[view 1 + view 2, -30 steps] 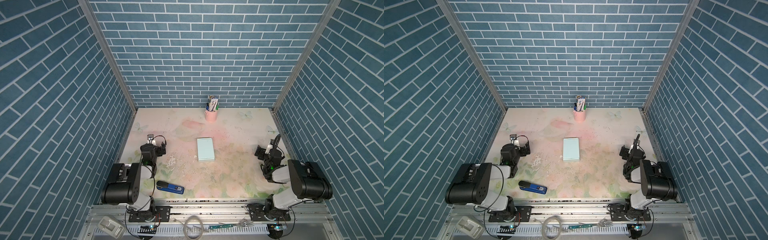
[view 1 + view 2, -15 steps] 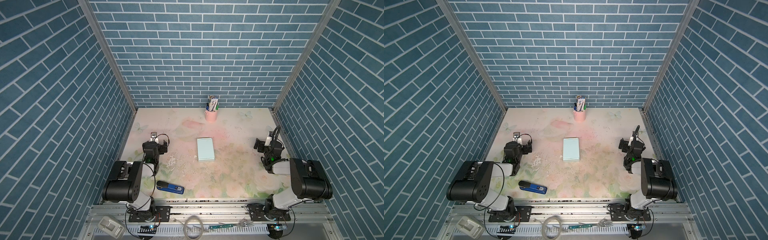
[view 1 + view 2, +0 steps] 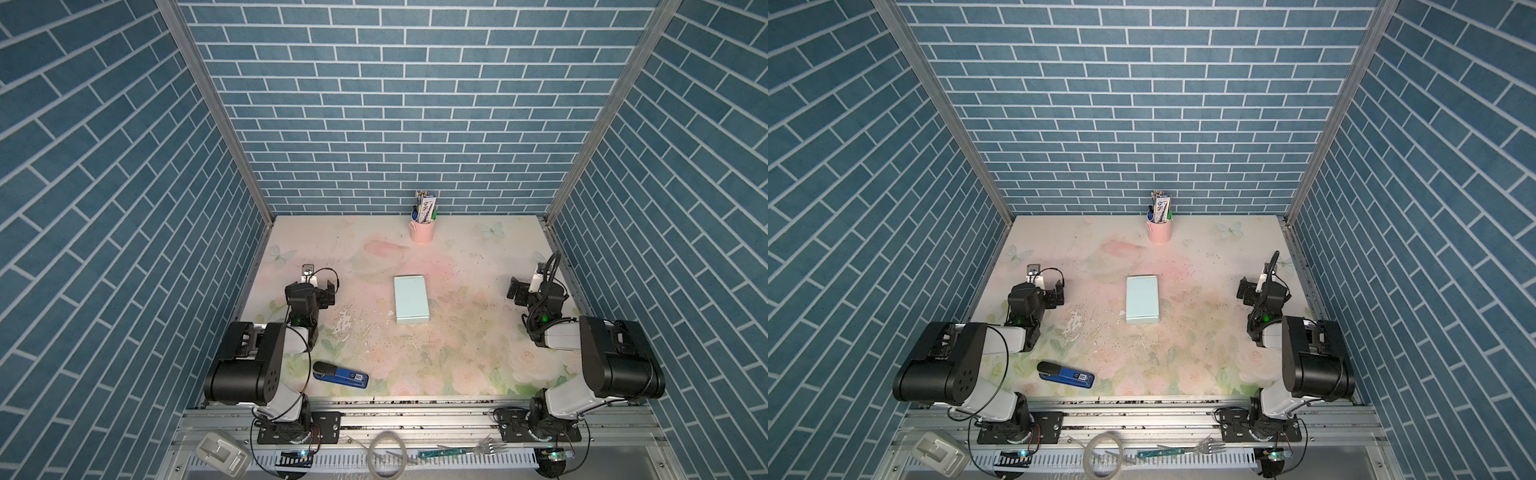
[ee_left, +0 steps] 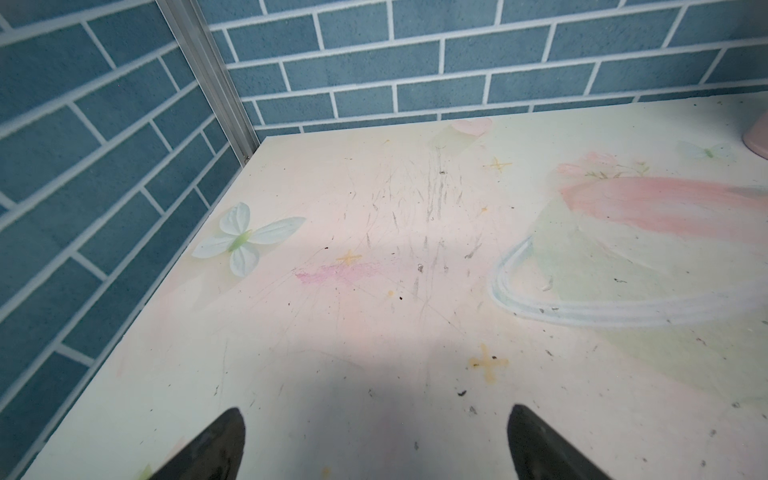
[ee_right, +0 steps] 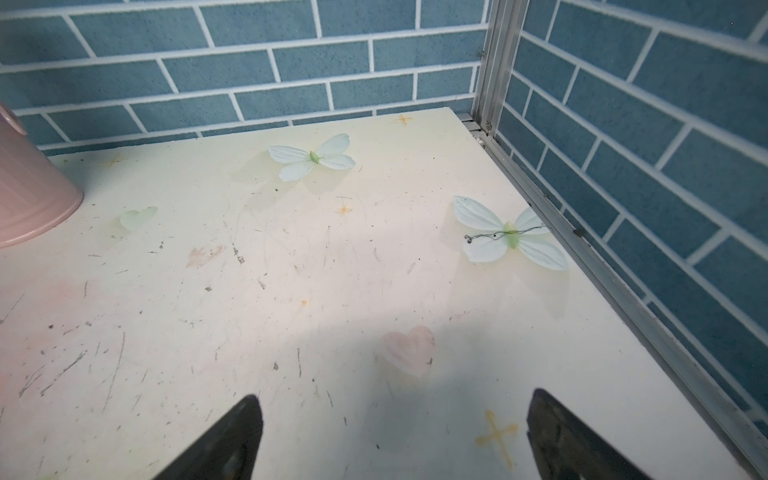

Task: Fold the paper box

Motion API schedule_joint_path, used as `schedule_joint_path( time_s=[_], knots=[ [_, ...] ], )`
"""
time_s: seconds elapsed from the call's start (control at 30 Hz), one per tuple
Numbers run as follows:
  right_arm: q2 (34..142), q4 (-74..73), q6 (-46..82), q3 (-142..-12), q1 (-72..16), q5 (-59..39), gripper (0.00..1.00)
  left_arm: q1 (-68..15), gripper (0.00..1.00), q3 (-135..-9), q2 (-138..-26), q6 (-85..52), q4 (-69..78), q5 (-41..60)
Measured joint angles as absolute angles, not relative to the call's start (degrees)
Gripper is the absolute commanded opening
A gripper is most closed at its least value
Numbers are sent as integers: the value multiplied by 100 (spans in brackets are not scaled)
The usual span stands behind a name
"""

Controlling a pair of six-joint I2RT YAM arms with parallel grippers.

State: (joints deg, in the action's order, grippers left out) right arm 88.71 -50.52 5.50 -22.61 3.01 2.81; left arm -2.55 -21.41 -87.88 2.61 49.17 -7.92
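Observation:
The paper box (image 3: 410,304) (image 3: 1142,298) is a pale mint rectangle lying flat in the middle of the table, its long side running front to back. My left gripper (image 3: 318,287) (image 3: 1047,289) hovers well to its left, open and empty. Off to the box's right, near the side wall, my right gripper (image 3: 528,286) (image 3: 1256,286) is also open and empty. In the left wrist view the left gripper (image 4: 375,409) shows only bare table between its fingertips. The right gripper (image 5: 395,395) shows the same in the right wrist view. The box is out of both wrist views.
A blue stapler (image 3: 340,376) (image 3: 1065,376) lies at the front left. A pink cup (image 3: 422,230) (image 3: 1159,230) holding pens stands against the back wall, and its edge shows in both wrist views (image 4: 756,139) (image 5: 29,195). Brick-patterned walls close three sides.
My right arm has stretched a little further toward the back wall. The paper box has not moved.

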Motion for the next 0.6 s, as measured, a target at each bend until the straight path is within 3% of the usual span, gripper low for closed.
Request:
schedule_joint_path(
  time_s=[0.6],
  knots=[
    [8871, -5052, 550, -2261, 301, 274, 99, -255, 100, -2141, -8788, 329, 4917, -670]
  ],
)
